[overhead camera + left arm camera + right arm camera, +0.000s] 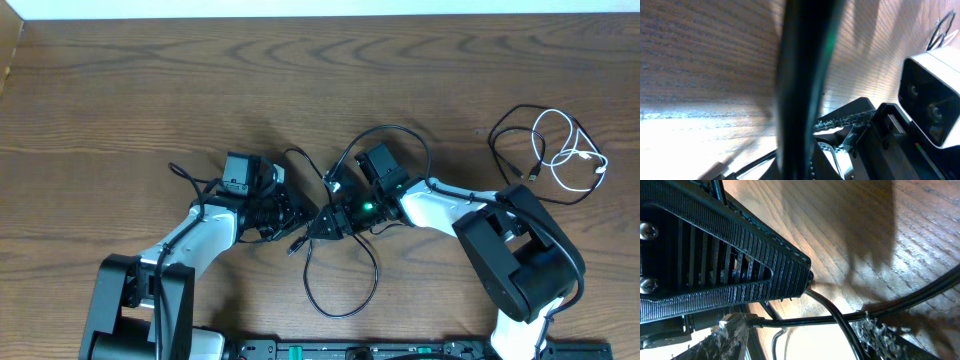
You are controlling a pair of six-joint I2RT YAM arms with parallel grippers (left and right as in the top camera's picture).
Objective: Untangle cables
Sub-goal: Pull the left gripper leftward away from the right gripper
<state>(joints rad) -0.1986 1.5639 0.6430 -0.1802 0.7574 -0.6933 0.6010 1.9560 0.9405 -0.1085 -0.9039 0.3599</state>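
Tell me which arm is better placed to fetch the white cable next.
Likely right. The white cable lies on the right, near the right arm; the left claw is shut at the central black cables, farther away.

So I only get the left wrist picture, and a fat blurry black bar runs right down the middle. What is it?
Observer: Probably a black cable right against the lens. From overhead it lies in loops on the table between the two arms.
Visitor: Is the claw holding it?
Observer: The left gripper is shut there, but no view shows clearly whether cable is pinched.
Visitor: And the other arm?
Observer: Close by. The right gripper is open, almost tip to tip with the left.
Visitor: Those tiny loops in my top corner?
Observer: A white cable tangled with a second black cable, lying apart.
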